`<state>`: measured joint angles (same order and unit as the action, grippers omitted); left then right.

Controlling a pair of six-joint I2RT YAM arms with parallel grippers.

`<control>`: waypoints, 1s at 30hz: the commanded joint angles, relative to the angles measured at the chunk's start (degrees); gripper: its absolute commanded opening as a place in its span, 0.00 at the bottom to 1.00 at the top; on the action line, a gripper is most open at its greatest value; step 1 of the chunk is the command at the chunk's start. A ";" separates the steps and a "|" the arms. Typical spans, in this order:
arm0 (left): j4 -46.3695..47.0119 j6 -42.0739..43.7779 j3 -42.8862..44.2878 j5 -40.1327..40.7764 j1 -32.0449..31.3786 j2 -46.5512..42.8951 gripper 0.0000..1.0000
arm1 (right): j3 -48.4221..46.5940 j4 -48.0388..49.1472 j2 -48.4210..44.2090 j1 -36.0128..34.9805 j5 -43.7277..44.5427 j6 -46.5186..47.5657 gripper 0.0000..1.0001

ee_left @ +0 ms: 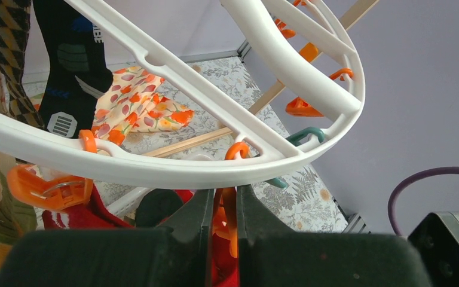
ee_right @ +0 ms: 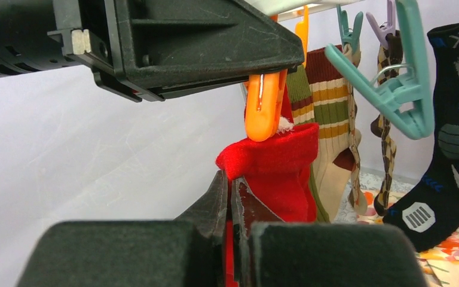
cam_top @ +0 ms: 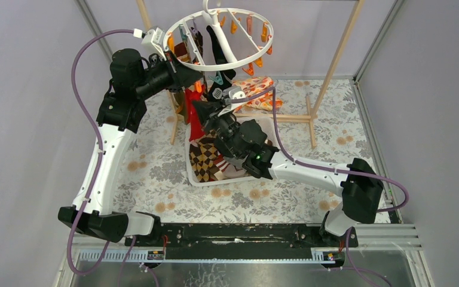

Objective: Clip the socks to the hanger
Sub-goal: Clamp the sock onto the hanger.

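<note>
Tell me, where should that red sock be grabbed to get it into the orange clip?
Grip the soft red fabric sock just under its cuff, coming from below. It hangs limp with the cuff uppermost, so a pinch there leaves the top edge free to enter the small orange plastic clip above. The right end effector pinches about there now.

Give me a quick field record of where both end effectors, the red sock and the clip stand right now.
left end effector: shut on an orange clip under the hanger ring
right end effector: shut on the red sock, holding its top edge up at that clip
clip and sock: touching; bite not confirmed
already hanging: striped sock, black sock
</note>
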<state>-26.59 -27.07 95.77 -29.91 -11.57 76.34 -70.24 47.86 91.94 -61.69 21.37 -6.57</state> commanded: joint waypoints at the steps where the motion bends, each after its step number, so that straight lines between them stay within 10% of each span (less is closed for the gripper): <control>1: 1.79 1.82 -0.47 2.79 -0.16 -0.70 0.03 | -1.79 2.03 -1.50 -1.31 3.55 4.21 0.00; 30: 1.89 6.70 -2.80 8.54 -4.76 -2.02 0.02 | -3.52 2.78 1.22 -3.71 7.26 15.38 0.00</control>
<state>-25.76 -22.76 93.69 -22.50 -15.70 75.18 -71.46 47.24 94.02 -65.23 28.42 6.22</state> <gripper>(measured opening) 0.132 0.021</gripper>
